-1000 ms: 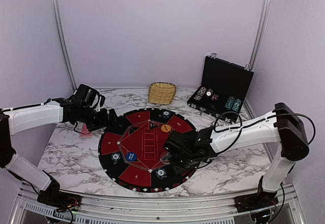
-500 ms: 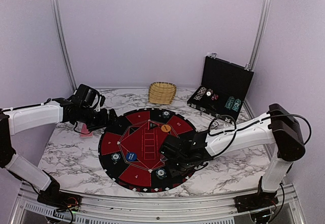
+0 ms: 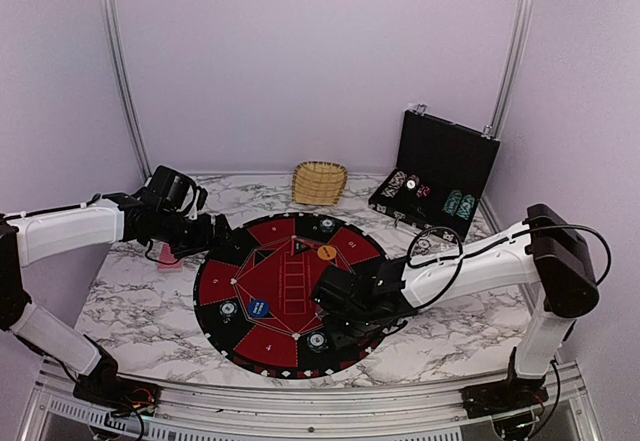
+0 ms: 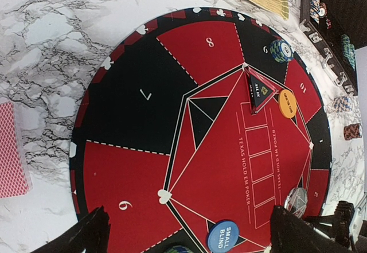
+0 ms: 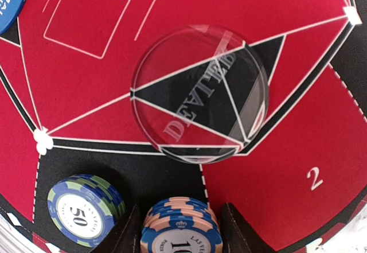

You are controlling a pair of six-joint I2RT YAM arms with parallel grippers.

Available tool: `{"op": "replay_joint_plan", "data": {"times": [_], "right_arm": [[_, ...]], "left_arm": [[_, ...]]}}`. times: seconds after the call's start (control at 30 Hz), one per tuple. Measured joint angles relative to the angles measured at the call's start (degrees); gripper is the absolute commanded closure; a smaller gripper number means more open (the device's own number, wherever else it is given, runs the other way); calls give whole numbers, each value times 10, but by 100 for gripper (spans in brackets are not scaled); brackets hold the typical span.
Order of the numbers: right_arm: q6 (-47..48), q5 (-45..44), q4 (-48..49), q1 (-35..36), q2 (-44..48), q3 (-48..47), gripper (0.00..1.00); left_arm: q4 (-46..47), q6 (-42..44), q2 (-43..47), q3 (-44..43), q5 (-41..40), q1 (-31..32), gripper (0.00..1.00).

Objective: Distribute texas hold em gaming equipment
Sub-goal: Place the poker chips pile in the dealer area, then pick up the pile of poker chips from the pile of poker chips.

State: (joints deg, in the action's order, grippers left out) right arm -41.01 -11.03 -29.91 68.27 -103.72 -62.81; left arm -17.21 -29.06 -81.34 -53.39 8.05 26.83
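A blue-and-peach poker chip stack [image 5: 179, 221] stands on the black wedge of the round mat [image 3: 250, 251], between the fingers of my right gripper [image 5: 182, 234]. The jaws are open, with a thin gap on each side of the stack. Beside it sits a green-and-blue "50" chip stack [image 5: 86, 210], and just beyond lies a clear dealer disc [image 5: 200, 92]. The blue small blind disc [image 4: 222, 237] and an orange disc [image 4: 287, 104] lie on the mat. My left gripper [image 4: 192, 236] hangs open and empty over the mat's left side. Red-backed cards [image 4: 11, 150] lie off the mat's left edge.
A woven basket [image 3: 320, 182] stands at the back. An open black case [image 3: 440, 176] with chip rows is at the back right. Two loose chip stacks [image 4: 343, 104] stand on the marble beside the mat. More chips [image 3: 228, 309] sit on the mat's rim wedges.
My right gripper has slid left along the mat's near edge and set the chip stack down. Its jaws have widened slightly. The left arm has not moved.
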Motion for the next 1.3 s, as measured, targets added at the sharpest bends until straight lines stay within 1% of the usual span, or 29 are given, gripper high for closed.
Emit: {"op": "replay_joint_plan", "data": {"times": [0.57, 0.97, 1.1, 1.3], "right_arm": [[-5, -4, -22, 1, 8, -2, 47], [3, 20, -39, -10, 48, -26, 44], [17, 19, -53, -51, 83, -28, 44], [60, -7, -75, -185, 138, -46, 44]], "left_arm": [[2, 1, 0, 3, 0, 0, 1], [2, 1, 0, 3, 3, 0, 1], [2, 1, 0, 3, 5, 0, 1], [2, 1, 0, 3, 5, 0, 1]]}}
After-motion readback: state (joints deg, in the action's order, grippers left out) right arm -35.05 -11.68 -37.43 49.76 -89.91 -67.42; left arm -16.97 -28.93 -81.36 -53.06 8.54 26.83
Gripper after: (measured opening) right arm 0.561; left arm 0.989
